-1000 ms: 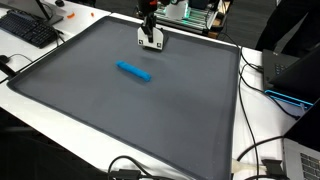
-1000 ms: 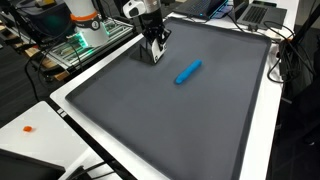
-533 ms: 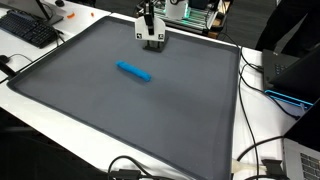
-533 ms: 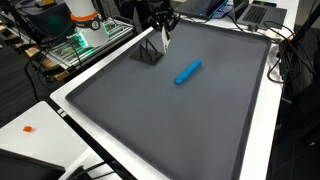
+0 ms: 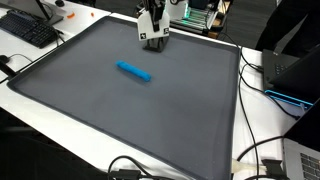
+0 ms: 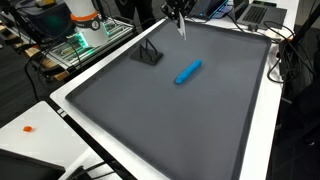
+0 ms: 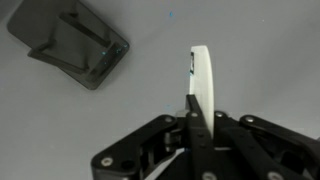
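At left, dark grey angled plastic stand (image 7: 72, 45) sitting on the grey mat (image 6: 150, 110). To its right and above, black gripper (image 7: 200, 118) clamped tight on a thin white flat plate (image 7: 203, 85), held edge-on, off the mat. Farther right, blue cylinder (image 6: 188, 72) lying apart. Pinched at one end only: likely to pivot or slip loose if jolted.

No text, label, brand or number is showing clearly enough to read in any view. A small dark marking is sitting on the edge of the white flat piece (image 7: 203, 85) in the wrist view, but it is too tiny to make out. The keys of the keyboard (image 5: 30, 28) at the far left in an exterior view are blurring into plain dark shapes, with no letters coming through.
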